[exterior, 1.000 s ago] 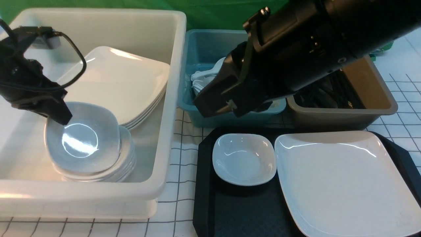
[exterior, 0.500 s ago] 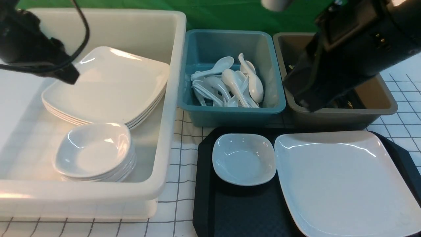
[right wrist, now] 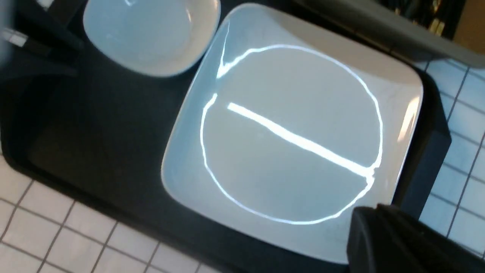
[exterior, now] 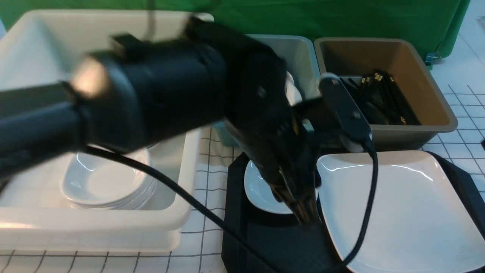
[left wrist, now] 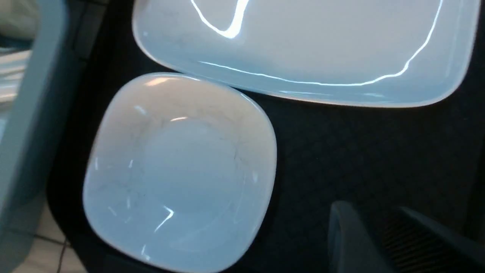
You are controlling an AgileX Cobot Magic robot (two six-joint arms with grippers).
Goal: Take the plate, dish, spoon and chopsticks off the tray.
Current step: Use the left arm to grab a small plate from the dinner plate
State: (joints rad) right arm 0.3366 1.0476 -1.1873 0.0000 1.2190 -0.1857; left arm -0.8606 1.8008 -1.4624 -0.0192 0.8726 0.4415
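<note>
The left claw (exterior: 305,217), jaws partly parted and empty, hangs over the black textured plastic tray (exterior: 282,242) just beside the small white rounded-square dish (exterior: 258,189), apparently placed to take its rim, with the large glossy white plate (exterior: 409,212) alongside.

Plate: large glossy white rounded-square plate (exterior: 398,212), plain, right of the black left pincer (exterior: 307,218).
Dish: small glossy white rounded dish (exterior: 257,189), plain, just beside the pincer.
Tray: black textured plastic tray (exterior: 273,242), fine weave.
Counter (exterior: 208,159): white, dark grid lines.
Chopsticks: thin black chopsticks (exterior: 382,98), gold bands, beyond the pincer.
</note>
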